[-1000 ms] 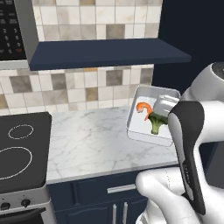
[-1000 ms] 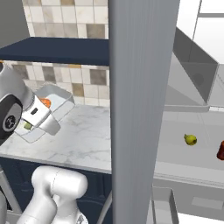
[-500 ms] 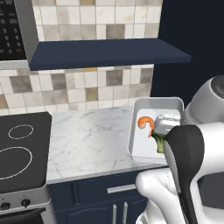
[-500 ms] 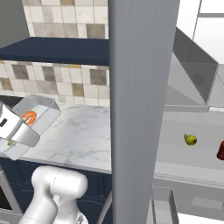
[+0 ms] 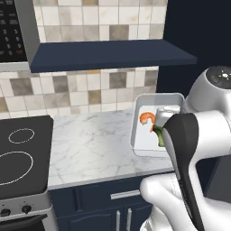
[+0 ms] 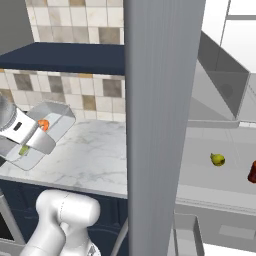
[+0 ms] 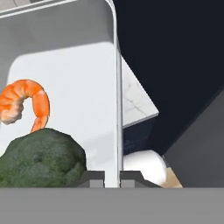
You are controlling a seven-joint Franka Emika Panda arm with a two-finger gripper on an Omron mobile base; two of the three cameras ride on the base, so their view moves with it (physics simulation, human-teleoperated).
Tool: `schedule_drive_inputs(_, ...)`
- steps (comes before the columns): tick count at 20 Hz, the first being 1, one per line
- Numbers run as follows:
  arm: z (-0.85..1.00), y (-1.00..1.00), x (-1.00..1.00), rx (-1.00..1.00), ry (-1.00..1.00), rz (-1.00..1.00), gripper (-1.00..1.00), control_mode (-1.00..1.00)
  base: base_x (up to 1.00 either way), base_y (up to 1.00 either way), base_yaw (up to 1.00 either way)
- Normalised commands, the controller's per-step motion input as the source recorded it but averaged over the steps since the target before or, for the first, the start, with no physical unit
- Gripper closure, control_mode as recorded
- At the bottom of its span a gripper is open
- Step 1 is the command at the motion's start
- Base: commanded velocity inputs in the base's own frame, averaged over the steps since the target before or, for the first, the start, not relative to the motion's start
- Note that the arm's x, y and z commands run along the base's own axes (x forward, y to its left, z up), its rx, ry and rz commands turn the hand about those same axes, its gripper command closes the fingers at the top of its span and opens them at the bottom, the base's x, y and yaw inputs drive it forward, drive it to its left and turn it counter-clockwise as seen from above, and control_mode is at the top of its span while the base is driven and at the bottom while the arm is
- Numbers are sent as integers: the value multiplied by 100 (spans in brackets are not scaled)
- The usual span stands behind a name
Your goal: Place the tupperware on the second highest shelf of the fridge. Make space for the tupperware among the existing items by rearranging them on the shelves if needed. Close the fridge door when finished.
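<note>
The tupperware (image 5: 149, 128) hangs tilted above the marble counter's right end, with an orange shrimp (image 7: 24, 103) and a green broccoli floret (image 7: 41, 159) inside. My gripper (image 7: 112, 178) is shut on its thin side wall. From the right base view the tupperware (image 6: 50, 127) sits at the far left with my gripper (image 6: 31, 145) on its near edge. The fridge stands open at the right, its door (image 6: 160, 125) edge-on. On a pale shelf (image 6: 220, 175) lie a yellow-green fruit (image 6: 217, 159) and a dark red bottle (image 6: 252, 171). Which shelf is the second highest I cannot tell.
A marble counter (image 5: 90, 144) runs under a dark navy wall shelf (image 5: 108, 56). A black stovetop (image 5: 20, 153) lies at the left. My own forearm (image 5: 185, 153) covers the tray's right side. The open door stands between the tray and the fridge interior.
The held tupperware dipped toward the counter's front edge, then rose a little again. My arm has swung further in front of it. The grip has stayed shut.
</note>
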Motion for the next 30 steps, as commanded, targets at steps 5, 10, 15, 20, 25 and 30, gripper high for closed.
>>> schedule_drive_inputs(5, 0, 0, 17, 0, 0, 0, 100, -100, 0, 0, 0)
schedule_drive_inputs(10, 0, 0, 0, 0, 0, 0, 100, 100, -6, 0, 0)
schedule_drive_inputs(15, 0, 0, 0, 0, 0, 0, 100, 100, -67, 8, 0)
schedule_drive_inputs(20, 0, 0, 0, 0, 0, 0, 100, 100, -88, 54, -2)
schedule_drive_inputs(25, 0, 0, 0, 0, 0, 0, 100, 100, -75, 58, -23)
schedule_drive_inputs(30, 0, 0, 0, 0, 0, 0, 100, 100, -67, 34, -51)
